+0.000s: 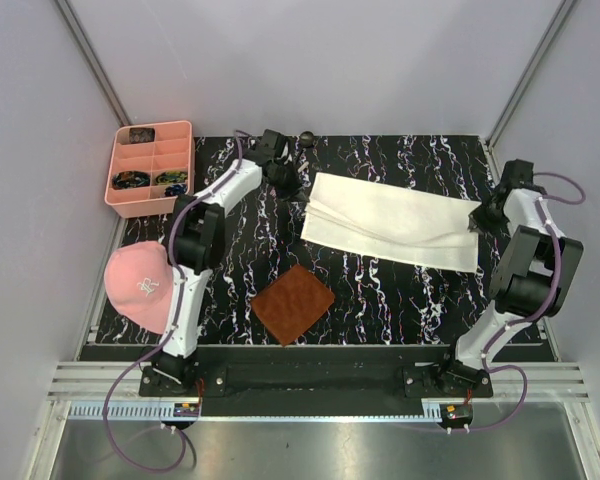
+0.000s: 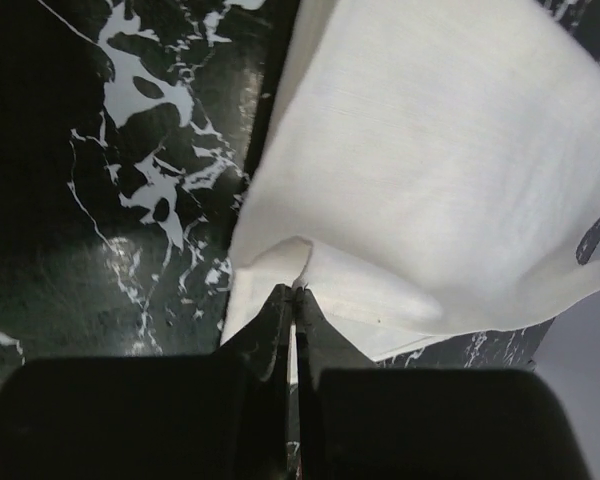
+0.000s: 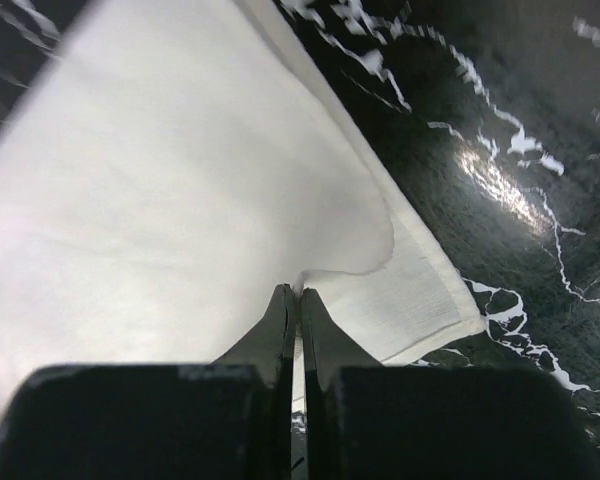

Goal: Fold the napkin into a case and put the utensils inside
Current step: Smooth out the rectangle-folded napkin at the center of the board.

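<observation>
The cream-white napkin (image 1: 390,220) lies folded into a long band across the far middle of the black marbled table. My left gripper (image 1: 286,180) is shut on the edge of its upper layer at the left end, where the cloth (image 2: 420,180) puckers at my gripper (image 2: 296,292). My right gripper (image 1: 477,222) is shut on the upper layer's edge at the right end; the cloth (image 3: 180,190) is pinched at my gripper (image 3: 297,292) and the lower layer's corner lies beside it. The fork is not seen; the spoon lies just beyond my left gripper, partly hidden by it, its round dark bowl (image 1: 306,138) at the far edge.
A brown textured mat (image 1: 293,303) lies at the near middle. A pink compartment tray (image 1: 125,201) with small items stands at the far left. A pink cap (image 1: 140,283) rests beside the left arm. Grey walls close in the table.
</observation>
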Controlling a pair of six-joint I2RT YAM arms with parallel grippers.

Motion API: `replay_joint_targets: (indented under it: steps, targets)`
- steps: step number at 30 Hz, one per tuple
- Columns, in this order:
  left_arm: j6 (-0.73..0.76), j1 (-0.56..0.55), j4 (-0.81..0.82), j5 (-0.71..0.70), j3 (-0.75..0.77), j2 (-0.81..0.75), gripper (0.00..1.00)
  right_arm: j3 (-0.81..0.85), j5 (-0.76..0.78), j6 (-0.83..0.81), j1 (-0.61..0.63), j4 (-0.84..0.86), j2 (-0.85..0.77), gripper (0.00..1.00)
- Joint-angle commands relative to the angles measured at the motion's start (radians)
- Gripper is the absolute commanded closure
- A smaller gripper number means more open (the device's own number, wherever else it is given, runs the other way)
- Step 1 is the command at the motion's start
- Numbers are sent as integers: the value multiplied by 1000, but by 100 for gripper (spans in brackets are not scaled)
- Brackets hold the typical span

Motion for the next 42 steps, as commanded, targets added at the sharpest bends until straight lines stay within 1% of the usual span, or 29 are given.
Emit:
replay_joint_targets:
  steps: [1, 7, 11, 14, 16, 19, 21, 23, 34, 42]
  targets:
    - [67, -4, 20, -71, 44, -180, 100, 133, -2, -23, 0, -39, -137, 100]
    - [80, -4, 90, -42, 54, -235, 100, 236, -14, -38, 1, -63, -152, 100]
    - [71, -4, 93, -35, 60, -254, 100, 308, -39, -45, 1, -94, -129, 100]
    - [62, -4, 95, -21, 22, -264, 100, 307, -36, -54, 1, -108, -131, 100]
    - [60, -7, 95, -4, -7, -272, 100, 276, -37, -54, 0, -108, -143, 100]
    - [67, -9, 96, 1, -87, -301, 100, 223, -22, -69, 0, -108, -167, 100]
    - [77, -12, 100, -2, -154, -330, 100, 190, 27, -74, -5, -109, -175, 100]
    - [85, -13, 101, -7, -214, -358, 100, 166, 30, -69, -9, -108, -178, 100]
    - [100, -56, 136, 1, -410, -395, 100, 75, 64, -57, -11, -114, -193, 100]
    - [113, -67, 152, -7, -509, -395, 100, -26, 157, -29, -11, -114, -190, 100]
